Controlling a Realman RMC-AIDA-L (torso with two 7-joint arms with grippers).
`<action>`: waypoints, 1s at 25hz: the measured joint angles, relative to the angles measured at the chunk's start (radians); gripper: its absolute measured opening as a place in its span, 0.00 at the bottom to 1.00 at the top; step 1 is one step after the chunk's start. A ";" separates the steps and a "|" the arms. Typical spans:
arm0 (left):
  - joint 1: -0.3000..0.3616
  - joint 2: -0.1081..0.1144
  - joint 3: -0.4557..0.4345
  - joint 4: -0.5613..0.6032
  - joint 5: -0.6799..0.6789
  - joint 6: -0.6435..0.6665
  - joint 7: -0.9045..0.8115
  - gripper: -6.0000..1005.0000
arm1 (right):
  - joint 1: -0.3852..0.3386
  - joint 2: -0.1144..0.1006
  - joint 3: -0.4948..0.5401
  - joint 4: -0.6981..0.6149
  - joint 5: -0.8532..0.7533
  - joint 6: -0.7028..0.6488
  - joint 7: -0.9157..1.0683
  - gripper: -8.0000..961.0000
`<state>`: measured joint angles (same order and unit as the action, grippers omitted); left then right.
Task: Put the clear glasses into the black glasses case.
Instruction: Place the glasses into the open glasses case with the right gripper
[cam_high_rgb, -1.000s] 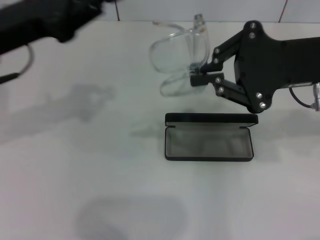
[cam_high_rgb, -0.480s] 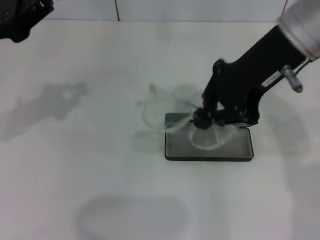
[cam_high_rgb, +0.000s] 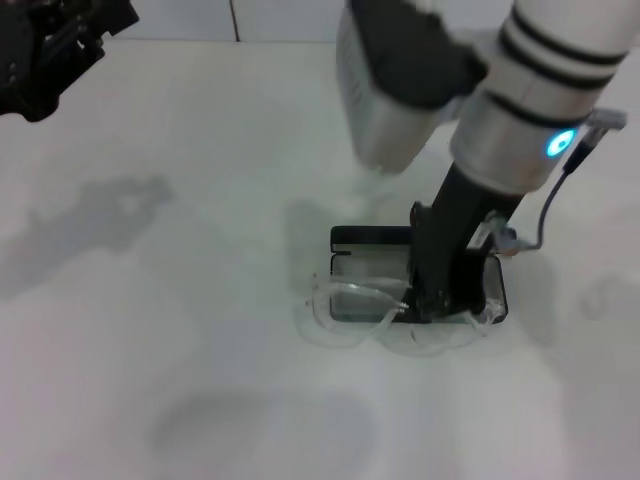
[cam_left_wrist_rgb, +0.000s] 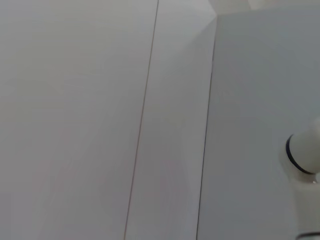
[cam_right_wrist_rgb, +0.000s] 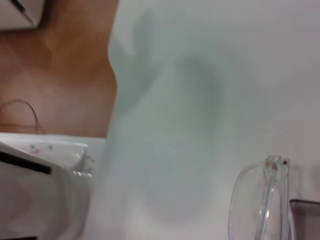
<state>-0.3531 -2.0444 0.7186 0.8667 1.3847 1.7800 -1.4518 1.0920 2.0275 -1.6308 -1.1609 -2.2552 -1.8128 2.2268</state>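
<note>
Clear glasses (cam_high_rgb: 400, 318) half over black glasses case (cam_high_rgb: 370, 240), right gripper (cam_high_rgb: 440, 305) fingers clamped on them, left gripper (cam_high_rgb: 50, 50) raised, grip unclear

Glossy transparent plastic clear glasses (cam_high_rgb: 400, 325), matt black glasses case (cam_high_rgb: 370, 238) on smooth white table (cam_high_rgb: 200, 350).

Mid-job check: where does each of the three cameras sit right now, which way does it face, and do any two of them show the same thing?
Head view: on the robot's head, looking forward and down at the white table; shows the right gripper held above the black glasses case with the clear glasses, and the left gripper raised at the far left.
Left wrist view: faces only pale wall panels; a white fitting at the edge.
Right wrist view: looks down at the table, showing one clear lens; no jaws visible.
Shared: head and right wrist views both show the glasses.
</note>
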 joint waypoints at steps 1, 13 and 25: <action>0.004 -0.001 0.000 0.000 0.000 0.002 0.003 0.19 | 0.000 0.000 -0.034 0.004 0.000 0.024 0.017 0.07; 0.027 0.007 -0.003 -0.002 0.009 0.049 0.020 0.19 | -0.002 0.000 -0.269 -0.004 -0.049 0.189 0.205 0.07; 0.026 0.005 -0.003 -0.002 0.021 0.052 0.024 0.19 | 0.013 0.000 -0.270 -0.018 -0.155 0.133 0.224 0.07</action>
<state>-0.3276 -2.0390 0.7158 0.8642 1.4060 1.8317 -1.4281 1.1049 2.0279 -1.9007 -1.1784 -2.4106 -1.6797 2.4505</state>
